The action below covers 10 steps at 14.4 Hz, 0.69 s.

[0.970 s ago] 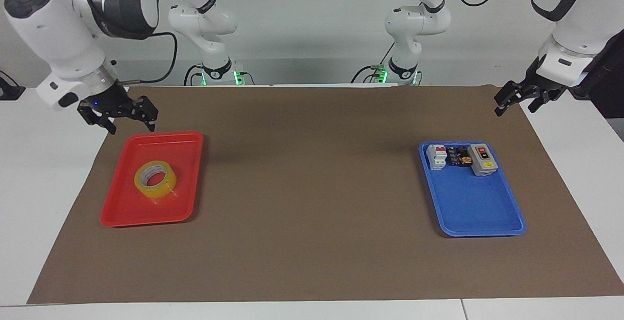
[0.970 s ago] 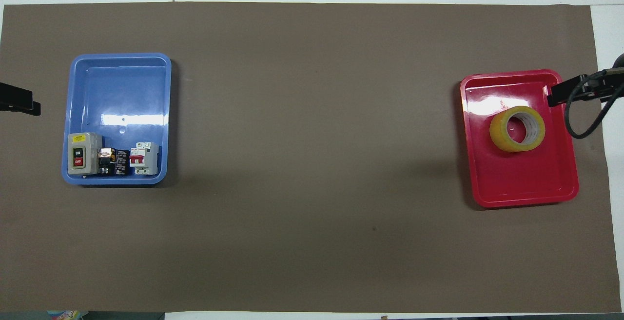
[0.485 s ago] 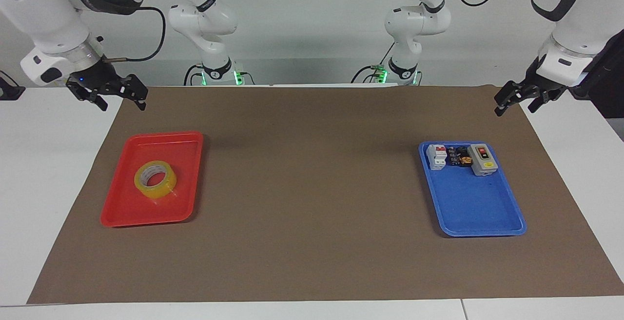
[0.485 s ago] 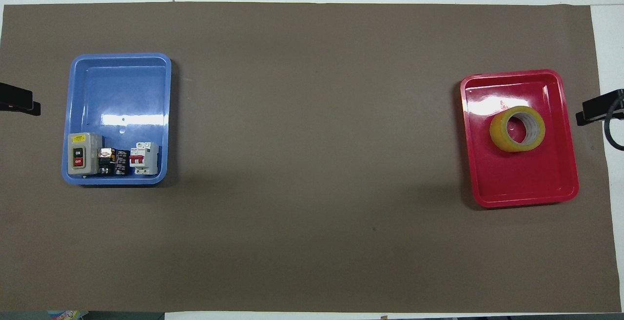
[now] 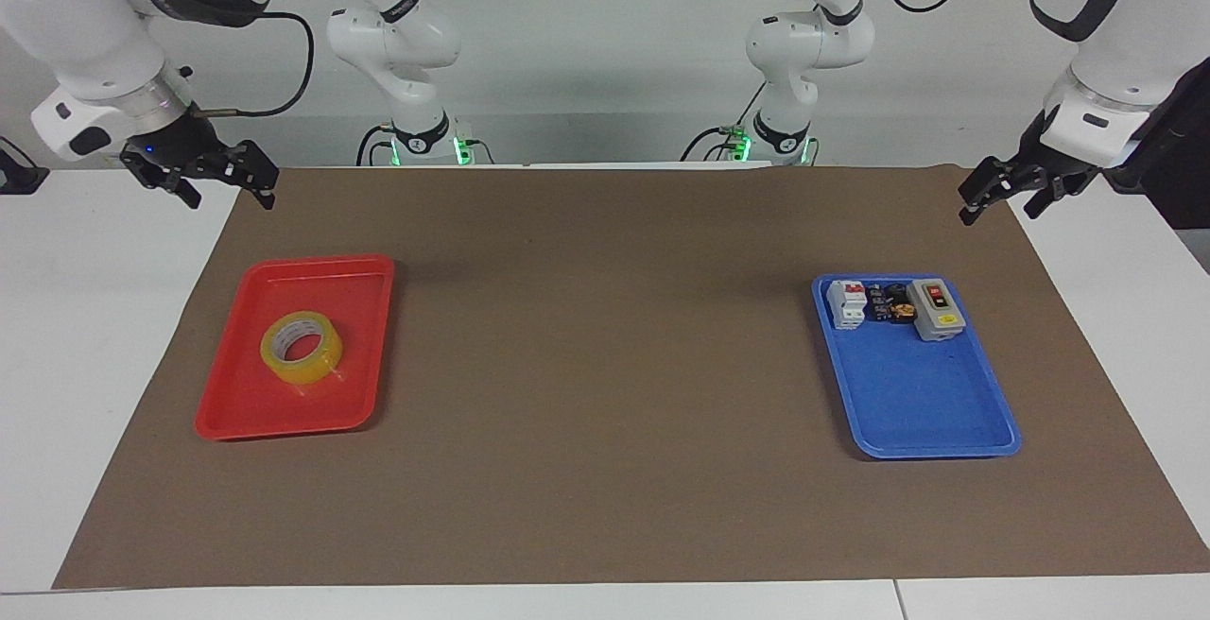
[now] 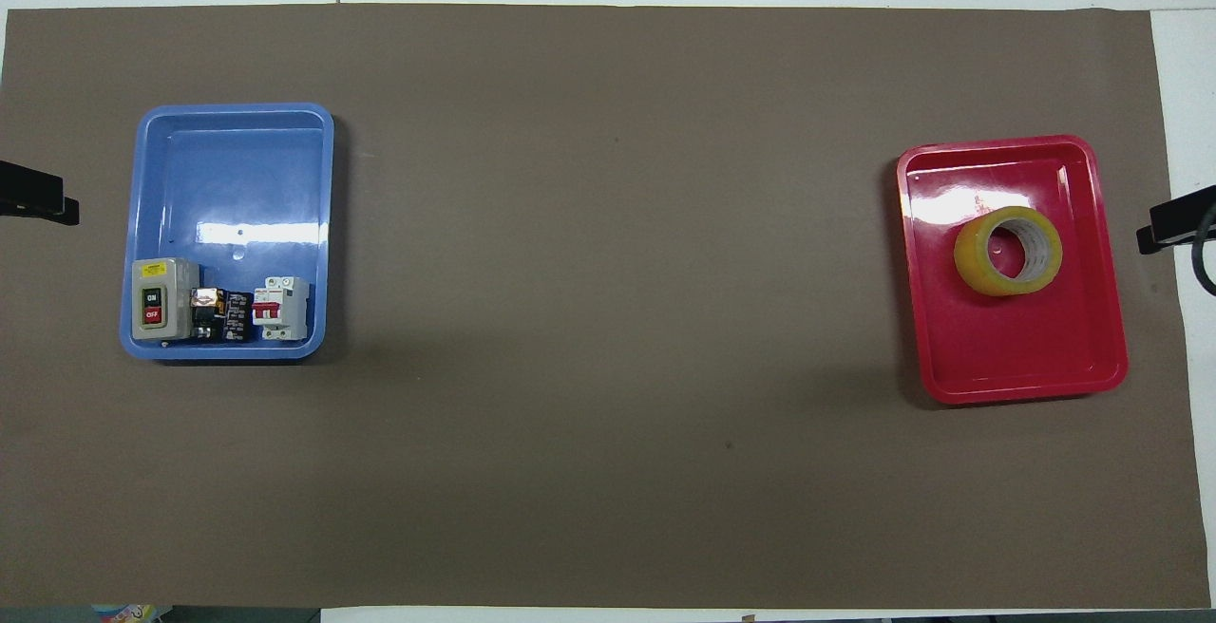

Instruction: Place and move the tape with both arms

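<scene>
The tape (image 5: 302, 347), a yellow translucent roll with a pale core, lies flat in a red tray (image 5: 246, 412) at the right arm's end of the table; it also shows in the overhead view (image 6: 1008, 251). My right gripper (image 5: 230, 197) is open and empty, raised over the brown mat's side edge, apart from the tray on its outer side. Only its tip (image 6: 1174, 225) shows in the overhead view. My left gripper (image 5: 997, 214) is open and empty, waiting over the mat's edge at the left arm's end; its tip (image 6: 38, 201) also shows in the overhead view.
A blue tray (image 5: 931, 412) at the left arm's end holds a grey on/off switch box (image 5: 935, 308), a white circuit breaker (image 5: 847, 303) and small dark parts between them. Two smaller white arms with green-lit bases (image 5: 425, 143) stand at the robots' edge.
My right gripper has risen and drawn back from the red tray's edge toward the right arm's end of the table. The tape and the left gripper have not moved.
</scene>
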Motion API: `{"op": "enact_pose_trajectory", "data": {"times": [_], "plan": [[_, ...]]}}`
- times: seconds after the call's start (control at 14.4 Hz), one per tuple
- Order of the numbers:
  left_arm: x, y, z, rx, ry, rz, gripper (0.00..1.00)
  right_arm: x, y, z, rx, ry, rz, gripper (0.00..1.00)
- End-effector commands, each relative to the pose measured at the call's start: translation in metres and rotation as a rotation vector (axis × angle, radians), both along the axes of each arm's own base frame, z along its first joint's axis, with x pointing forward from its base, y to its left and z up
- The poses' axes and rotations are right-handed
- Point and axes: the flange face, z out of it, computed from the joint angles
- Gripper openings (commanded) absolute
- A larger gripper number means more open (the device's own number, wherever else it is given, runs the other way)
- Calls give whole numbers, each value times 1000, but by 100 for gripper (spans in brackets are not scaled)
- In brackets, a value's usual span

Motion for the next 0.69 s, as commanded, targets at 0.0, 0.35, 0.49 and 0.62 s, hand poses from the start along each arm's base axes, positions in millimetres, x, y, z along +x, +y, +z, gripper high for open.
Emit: {"op": "enact_pose_trajectory", "data": {"times": [0.0,0.35,0.49,0.62], "plan": [[-4,0,6,-11,3,-12,100,-10,-1,-2,-11,-4,-5,100],[-3,0,5,-11,3,-12,100,3,1,3,-9,-53,-4,100],[-3,0,5,-11,3,-12,100,5,8,12,-10,-73,9,100],[-4,0,6,-11,3,-12,100,4,9,13,-9,-68,10,100]]}}
